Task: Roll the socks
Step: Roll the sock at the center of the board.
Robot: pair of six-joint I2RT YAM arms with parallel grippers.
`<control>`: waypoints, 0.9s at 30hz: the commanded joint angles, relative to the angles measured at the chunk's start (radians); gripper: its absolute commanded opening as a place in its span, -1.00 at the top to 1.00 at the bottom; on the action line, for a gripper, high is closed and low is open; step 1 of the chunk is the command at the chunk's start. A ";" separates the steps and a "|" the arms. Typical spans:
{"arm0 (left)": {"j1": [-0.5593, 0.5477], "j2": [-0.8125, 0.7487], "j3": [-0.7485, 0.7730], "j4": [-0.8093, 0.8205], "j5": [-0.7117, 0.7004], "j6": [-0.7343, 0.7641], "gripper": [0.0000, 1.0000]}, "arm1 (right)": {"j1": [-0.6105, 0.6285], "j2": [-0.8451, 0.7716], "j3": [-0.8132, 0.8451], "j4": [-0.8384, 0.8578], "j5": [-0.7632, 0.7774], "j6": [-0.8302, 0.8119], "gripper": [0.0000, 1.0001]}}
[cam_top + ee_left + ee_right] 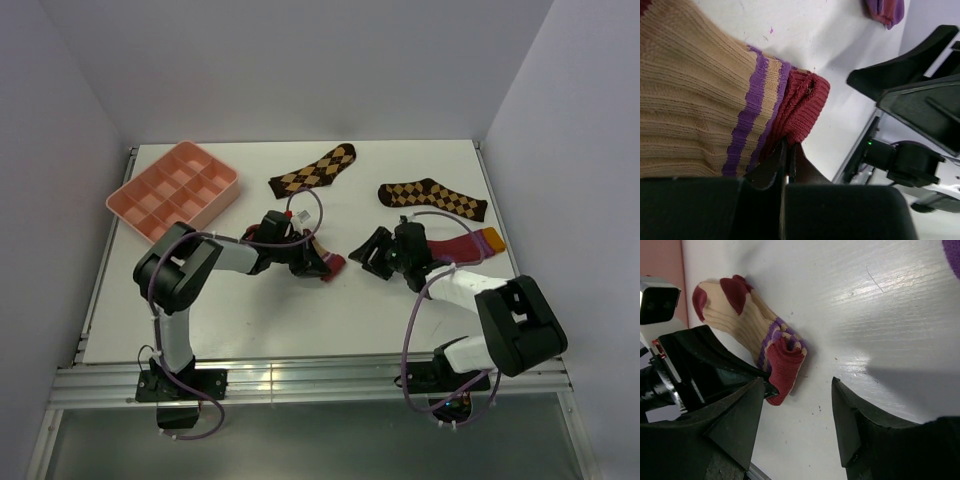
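The tan sock [742,315], with maroon toe and heel, lies at the table's middle. Its purple-striped cuff ends in a maroon band [802,102]. My left gripper [786,148] is shut on that maroon band's edge and covers most of the sock in the top view, where the cuff end [333,265] and a bit of the maroon toe end show. My right gripper [797,410] is open and empty, just right of the cuff, not touching it; it also shows in the top view [375,252]. The crimson sock [458,246] with orange cuff lies behind my right arm, and its purple toe [885,10] shows.
A pink compartment tray [228,172] stands at the back left. Two dark brown argyle socks [313,170] [432,197] lie along the back. The two grippers face each other closely at the table's middle.
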 commanded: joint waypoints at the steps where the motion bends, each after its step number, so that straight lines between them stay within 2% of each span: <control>1: 0.012 0.034 0.007 -0.009 0.079 -0.079 0.99 | 0.028 0.052 0.047 0.069 0.000 -0.014 -0.26; 16: 0.058 0.071 -0.010 0.034 0.127 -0.217 0.99 | 0.100 0.204 0.146 0.058 0.048 0.014 -0.18; 27: 0.080 0.089 -0.034 0.076 0.140 -0.266 0.99 | 0.138 0.255 0.221 -0.055 0.083 0.014 -0.12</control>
